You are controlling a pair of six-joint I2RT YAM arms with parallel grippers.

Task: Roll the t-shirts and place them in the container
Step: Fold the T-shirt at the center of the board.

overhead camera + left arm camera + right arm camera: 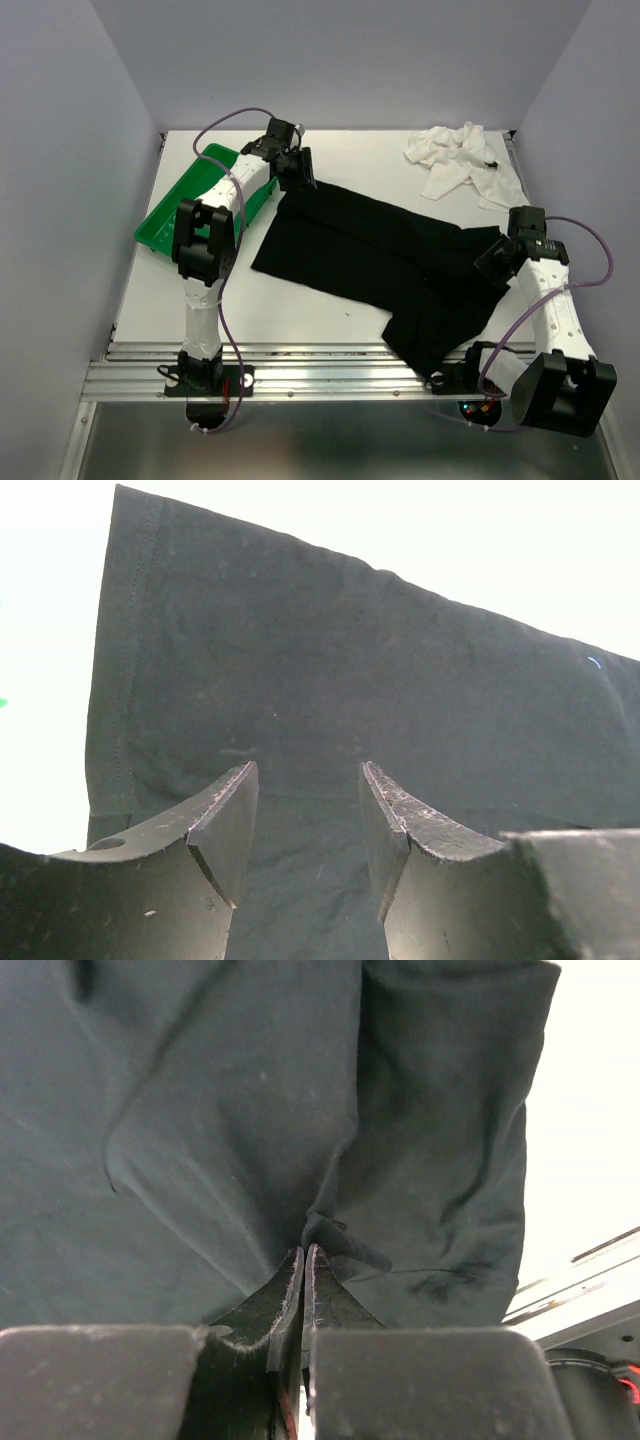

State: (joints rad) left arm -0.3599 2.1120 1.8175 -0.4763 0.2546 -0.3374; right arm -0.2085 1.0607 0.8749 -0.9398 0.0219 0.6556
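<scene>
Right end effector (305, 1252) clamped on a small pinch of black shirt (370, 250); left end effector (305, 775) spread, empty. Risk: thin fold slips out when pulled.

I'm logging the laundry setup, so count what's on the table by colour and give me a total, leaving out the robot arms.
black shirt: 1
white shirt: 1
green tray: 1
Total: 3
</scene>
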